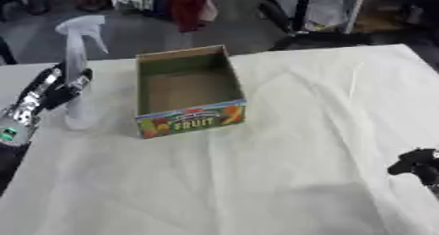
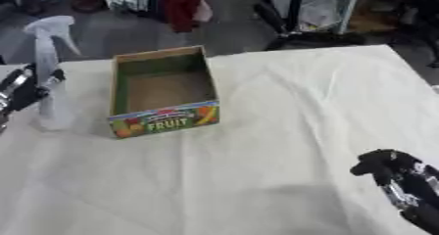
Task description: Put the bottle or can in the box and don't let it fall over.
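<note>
Between left fingers [image 1: 75, 78]: spray bottle [image 1: 79, 62] (upright)

Cluttered workshop or lab: cloth-covered table [image 1: 283, 146], metal racks [image 1: 343, 4], hanging fabrics [image 1: 184, 4] behind.

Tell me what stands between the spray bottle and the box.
Nothing visible does. The spray bottle stands upright at the left robot hand, just left of the open cardboard box; only bare white cloth lies between. The box's left wall must be cleared.

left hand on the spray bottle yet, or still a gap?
Touching. In the left eye view the left hand has its dark fingers wrapped across the clear spray bottle, which stands upright on the table beside the box.
</note>
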Controlling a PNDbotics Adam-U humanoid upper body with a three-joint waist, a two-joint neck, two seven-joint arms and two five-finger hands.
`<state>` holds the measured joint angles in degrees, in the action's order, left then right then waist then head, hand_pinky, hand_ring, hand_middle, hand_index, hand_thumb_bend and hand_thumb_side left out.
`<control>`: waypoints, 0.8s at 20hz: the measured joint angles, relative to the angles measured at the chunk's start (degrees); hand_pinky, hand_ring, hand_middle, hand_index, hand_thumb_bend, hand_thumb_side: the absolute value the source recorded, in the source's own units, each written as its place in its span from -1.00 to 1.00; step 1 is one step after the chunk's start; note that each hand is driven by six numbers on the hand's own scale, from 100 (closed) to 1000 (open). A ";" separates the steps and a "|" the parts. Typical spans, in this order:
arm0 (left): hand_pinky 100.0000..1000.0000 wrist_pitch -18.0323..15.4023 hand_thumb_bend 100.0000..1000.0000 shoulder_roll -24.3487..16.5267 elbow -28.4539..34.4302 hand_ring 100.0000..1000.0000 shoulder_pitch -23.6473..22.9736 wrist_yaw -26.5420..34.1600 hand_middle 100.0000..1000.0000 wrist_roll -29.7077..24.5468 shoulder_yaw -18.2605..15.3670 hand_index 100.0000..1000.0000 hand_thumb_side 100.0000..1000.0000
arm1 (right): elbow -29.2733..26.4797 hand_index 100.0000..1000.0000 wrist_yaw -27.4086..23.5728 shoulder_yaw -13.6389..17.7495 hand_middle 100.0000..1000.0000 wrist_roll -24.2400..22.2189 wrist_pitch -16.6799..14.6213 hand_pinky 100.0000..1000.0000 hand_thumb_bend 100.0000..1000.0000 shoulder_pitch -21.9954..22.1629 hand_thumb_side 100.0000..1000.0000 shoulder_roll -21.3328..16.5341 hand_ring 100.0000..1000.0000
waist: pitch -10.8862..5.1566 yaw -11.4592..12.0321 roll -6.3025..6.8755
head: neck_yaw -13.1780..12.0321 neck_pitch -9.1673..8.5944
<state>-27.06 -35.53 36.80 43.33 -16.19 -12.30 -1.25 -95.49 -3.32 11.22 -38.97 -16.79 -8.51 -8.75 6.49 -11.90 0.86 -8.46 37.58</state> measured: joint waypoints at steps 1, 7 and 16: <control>0.18 -0.62 -1.00 0.10 -0.04 -0.04 -0.15 0.00 -0.38 -1.04 0.04 0.48 -0.50 | 0.00 0.33 0.00 0.00 0.01 -0.01 -0.01 0.27 -1.00 0.00 -0.07 0.00 0.18 | 0.00 0.03 -0.03 | 0.00 0.00; -0.35 -2.60 -1.00 0.32 0.04 -0.56 -1.07 3.29 -0.92 -6.45 -0.50 0.00 -0.15 | 0.00 0.33 -0.02 0.00 0.01 -0.06 -0.05 0.27 -1.00 0.00 -0.08 0.01 0.18 | -0.01 0.46 -0.30 | 0.00 0.01; -0.50 0.25 -1.00 0.67 4.79 -0.72 -2.35 17.71 -1.00 -10.22 -0.85 -0.14 0.21 | 0.00 0.33 -0.07 0.02 0.01 -0.06 -0.06 0.27 -1.00 0.05 -0.08 0.01 0.18 | -0.04 1.00 -0.62 | -0.02 0.08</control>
<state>-26.81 -34.86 41.59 40.98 1.51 -22.52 -2.10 -95.49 -3.39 11.24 -39.02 -16.85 -8.46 -8.74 6.45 -10.90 0.23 -8.48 37.66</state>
